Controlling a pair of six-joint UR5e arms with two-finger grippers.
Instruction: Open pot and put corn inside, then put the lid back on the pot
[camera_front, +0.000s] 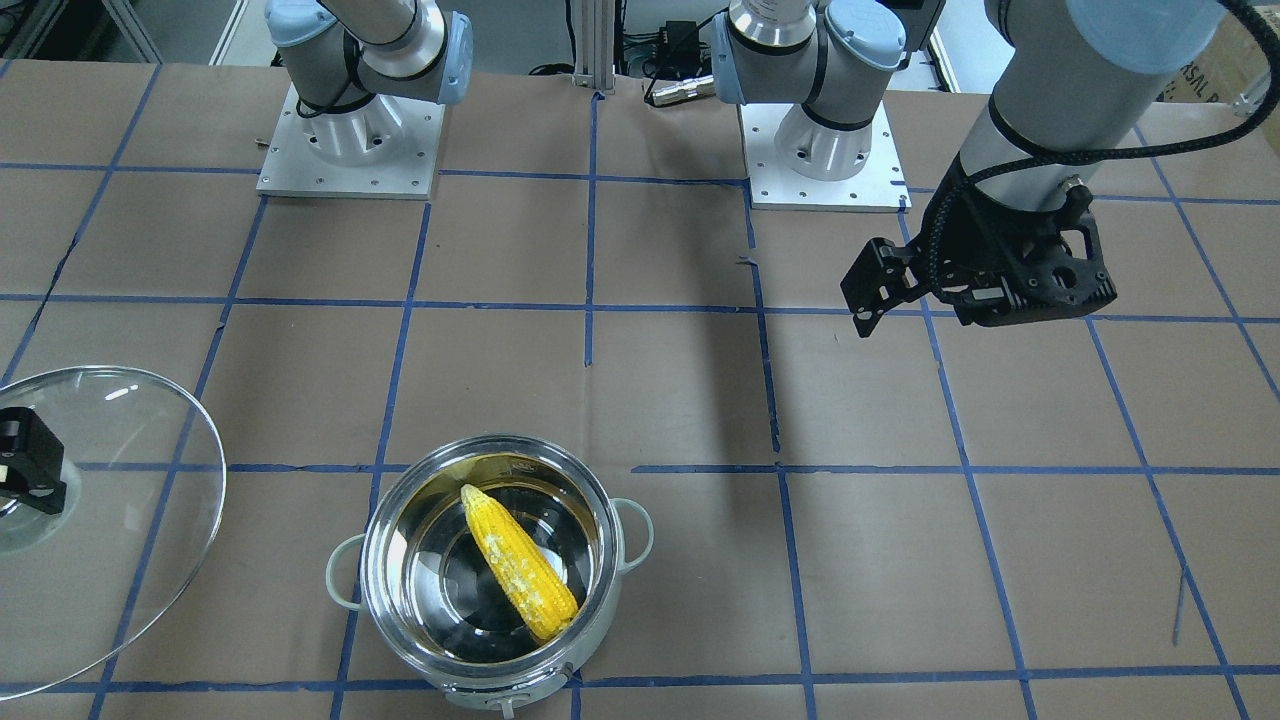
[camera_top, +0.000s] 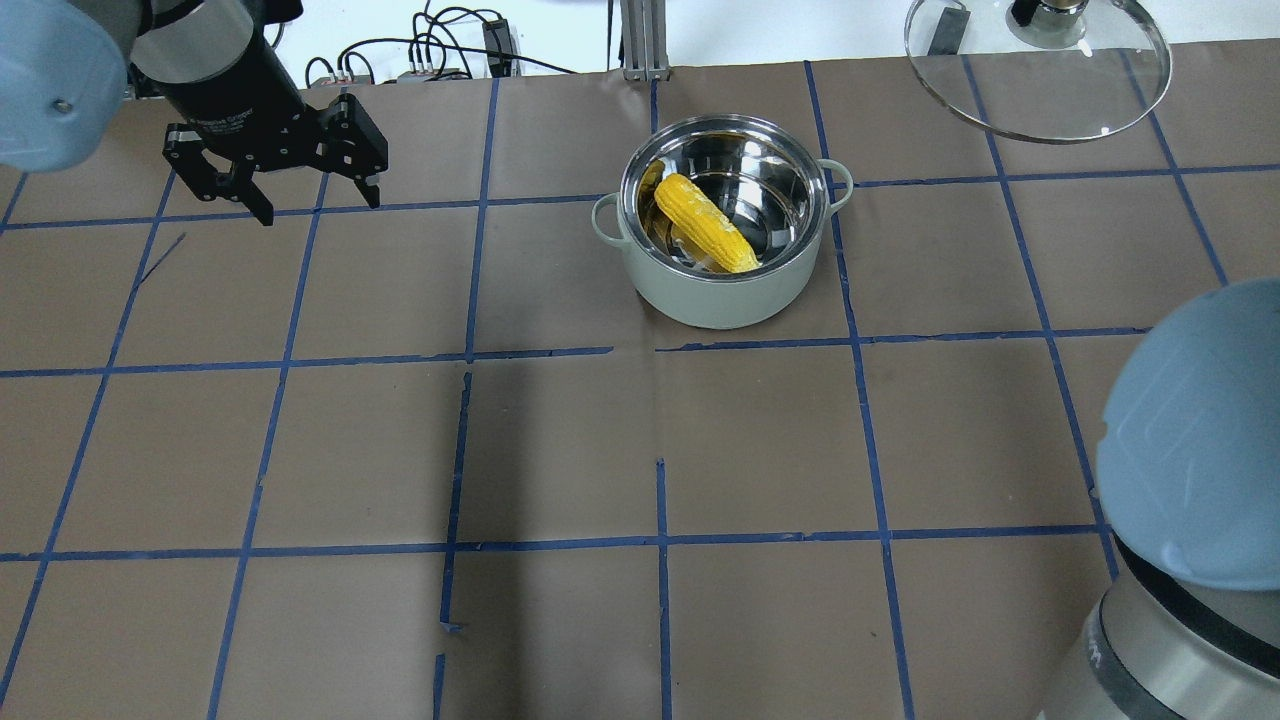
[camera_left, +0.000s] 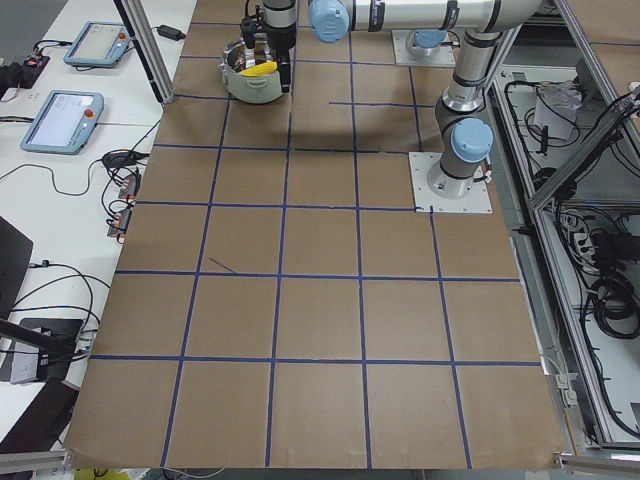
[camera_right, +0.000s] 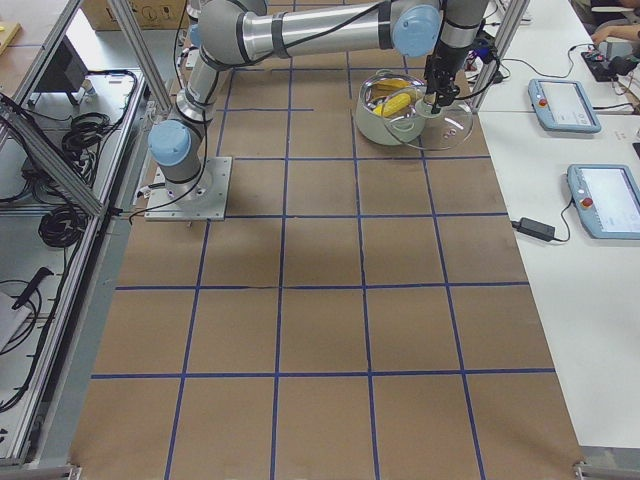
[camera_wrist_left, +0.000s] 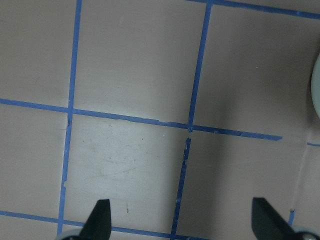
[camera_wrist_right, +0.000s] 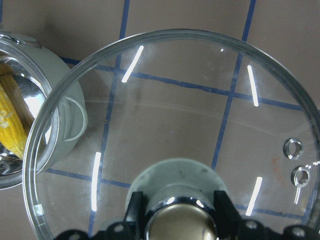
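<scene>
**Lid held aside, corn in pot**

The right pincer (camera_wrist_right: 178, 212) pinches the knob (camera_wrist_right: 180, 175) of the lid (camera_wrist_right: 200, 100), holding the lid beside the pot (camera_top: 725, 295), not on it. The corn (camera_top: 705, 225) lies slanted inside the open pot on the bench (camera_top: 700, 450). The left pincer (camera_top: 318, 207) hangs spread and empty, well apart from the pot.

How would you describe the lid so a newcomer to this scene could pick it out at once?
On the brown, blue-gridded table, find the steel pot holding the corn. Beside it, on the robot's right, the right gripper grips a pot-wide disc by its centre knob: the lid. It is the only clear glass thing, domed and metal-rimmed.
</scene>
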